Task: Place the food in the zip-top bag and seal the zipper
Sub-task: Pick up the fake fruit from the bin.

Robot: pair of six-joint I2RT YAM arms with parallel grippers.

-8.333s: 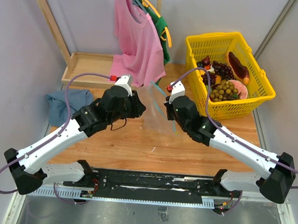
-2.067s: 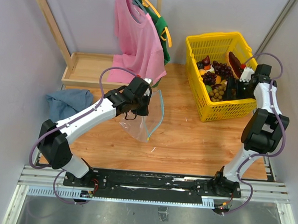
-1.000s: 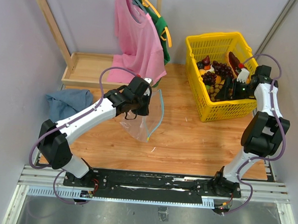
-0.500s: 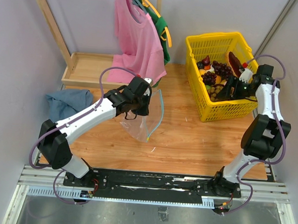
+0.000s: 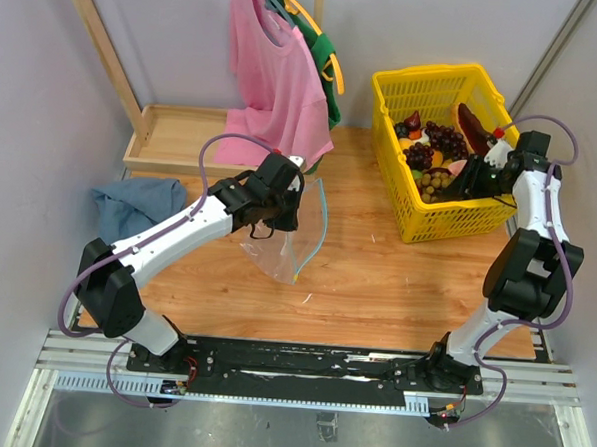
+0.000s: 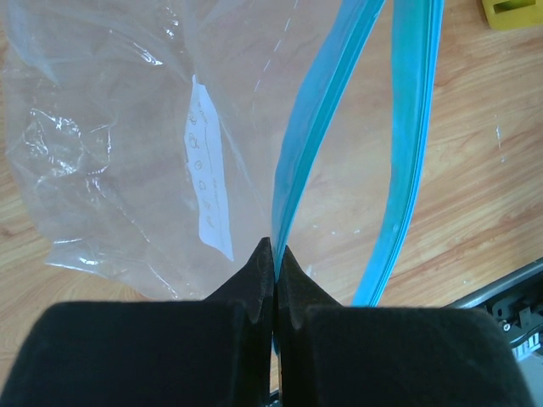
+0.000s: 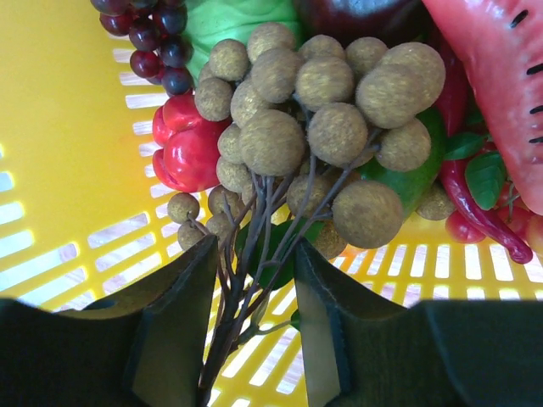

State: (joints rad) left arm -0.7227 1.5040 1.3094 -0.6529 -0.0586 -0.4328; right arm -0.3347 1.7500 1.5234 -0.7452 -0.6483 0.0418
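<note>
The clear zip-top bag (image 5: 289, 245) hangs from my left gripper (image 5: 281, 217) above the wooden table. In the left wrist view my left gripper (image 6: 276, 251) is shut on one side of the teal-blue zipper (image 6: 318, 136), and the bag's mouth gapes open beside the white label (image 6: 208, 170). My right gripper (image 5: 463, 178) is inside the yellow basket (image 5: 418, 228). In the right wrist view it (image 7: 254, 264) is open, with its fingers on either side of the dark stems of the tan berry cluster (image 7: 314, 110).
The basket also holds a red pepper (image 7: 182, 144), purple grapes (image 7: 157, 38), a watermelon slice (image 7: 501, 85), a red chili (image 7: 479, 212) and a green piece. A pink shirt (image 5: 276, 72) hangs at the back. A blue cloth (image 5: 139, 210) and a wooden tray (image 5: 173, 137) lie at the left.
My right gripper has moved from the bag into the basket, over the tan berry cluster. My left gripper and the bag have moved down.
</note>
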